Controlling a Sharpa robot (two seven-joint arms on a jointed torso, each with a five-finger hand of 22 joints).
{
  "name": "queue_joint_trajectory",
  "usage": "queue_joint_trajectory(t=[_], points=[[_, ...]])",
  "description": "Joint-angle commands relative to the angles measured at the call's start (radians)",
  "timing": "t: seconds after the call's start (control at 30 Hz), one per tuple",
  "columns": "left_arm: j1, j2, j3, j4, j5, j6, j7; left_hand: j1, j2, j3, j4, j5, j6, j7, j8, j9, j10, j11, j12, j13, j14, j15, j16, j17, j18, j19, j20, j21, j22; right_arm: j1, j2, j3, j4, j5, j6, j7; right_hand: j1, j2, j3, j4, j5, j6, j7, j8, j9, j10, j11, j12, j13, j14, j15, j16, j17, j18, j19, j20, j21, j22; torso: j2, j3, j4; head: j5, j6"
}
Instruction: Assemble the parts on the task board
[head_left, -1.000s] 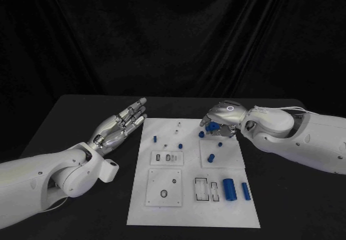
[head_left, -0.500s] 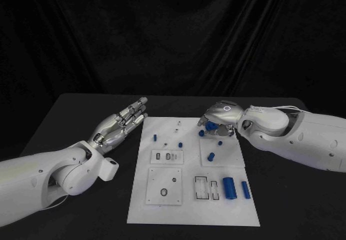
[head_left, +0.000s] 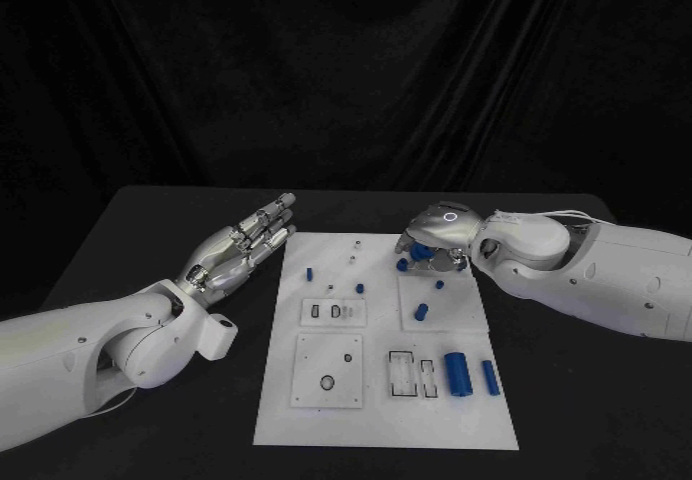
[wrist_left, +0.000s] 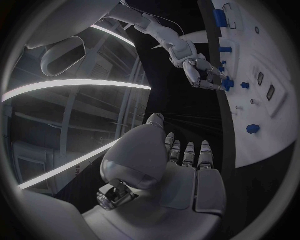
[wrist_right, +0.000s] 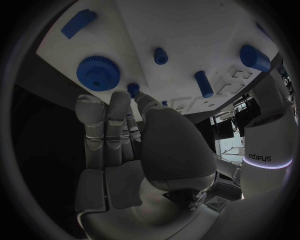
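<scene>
A: Right hand (head_left: 437, 235)?
B: Mine, fingers pinching a small blue peg (wrist_right: 133, 90) just beside the blue gear (wrist_right: 98, 73), far end of the task board (head_left: 378, 410).
A: Left hand (head_left: 242, 247)?
B: Flat, fingers straight and holding nothing, beside the board.

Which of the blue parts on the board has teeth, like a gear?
The blue gear at the board's far edge, right by the right hand. It is a round toothed disc; the other blue parts are plain pegs and cylinders.

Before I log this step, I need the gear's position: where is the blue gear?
In the head view the blue gear sits at the far right part of the task board, just below the right robot hand; whether the fingers touch it is unclear.
</scene>
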Motion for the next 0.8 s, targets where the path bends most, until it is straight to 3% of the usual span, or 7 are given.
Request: queue_joint_trajectory(t=[0.03, 0.6, 0.8], points=[[0.002, 0.002, 0.001, 0.000, -0.007, 0.018, 0.106, -0.006, 0.001, -0.005, 0.001, 0.006, -0.001, 0.008, 0.001, 0.000, -0.001, 0.009, -0.004, -0.002, -0.002, 0.009, -0.004, -0.001, 0.007, 0.000, 0.009, 0.001, 0.002, -0.009, 0.005, 0.001, -0.011, -0.004, 0.008, 0.007, -0.009, 0.005, 0.007, -0.003, 0.002, 0.009, 0.000, 0.004, 0.001, 0.009, 0.003, 0.005, 0.002, -0.004, 0.001, 0.008, 0.006, -0.021, -0.007, -0.002, 0.011, 0.009, -0.001, 0.0000, -0.0004, 0.004, -0.001], [0.002, 0.005, 0.001, -0.003, -0.007, 0.022, 0.103, 0.001, 0.002, -0.002, 0.000, 0.013, 0.005, 0.013, 0.002, 0.001, 0.000, 0.014, -0.004, -0.001, -0.002, 0.013, -0.004, -0.001, 0.008, 0.001, 0.013, 0.002, 0.002, -0.025, 0.028, 0.001, -0.046, 0.021, -0.018, 0.045, 0.012, 0.021, 0.061, -0.023, 0.025, 0.046, 0.009, 0.012, 0.004, 0.044, 0.007, 0.012, -0.001, 0.003, 0.007, 0.084, 0.102, -0.032, -0.012, 0.006, 0.079, 0.106, -0.002, 0.0003, -0.0004, 0.002, -0.009], [0.002, 0.007, 0.001, -0.009, -0.007, 0.024, 0.100, 0.004, 0.003, 0.000, 0.000, 0.016, 0.007, 0.016, 0.003, 0.001, 0.000, 0.017, -0.004, -0.001, -0.002, 0.016, -0.004, -0.001, 0.008, 0.002, 0.016, 0.002, 0.002, -0.026, 0.033, 0.001, -0.047, 0.033, -0.025, 0.058, 0.018, 0.021, 0.091, -0.031, 0.026, 0.077, 0.012, 0.022, 0.009, 0.078, 0.006, 0.015, -0.002, 0.000, 0.019, 0.101, 0.121, -0.036, -0.019, 0.015, 0.100, 0.135, -0.002, -0.0004, -0.0006, 0.003, -0.010]])
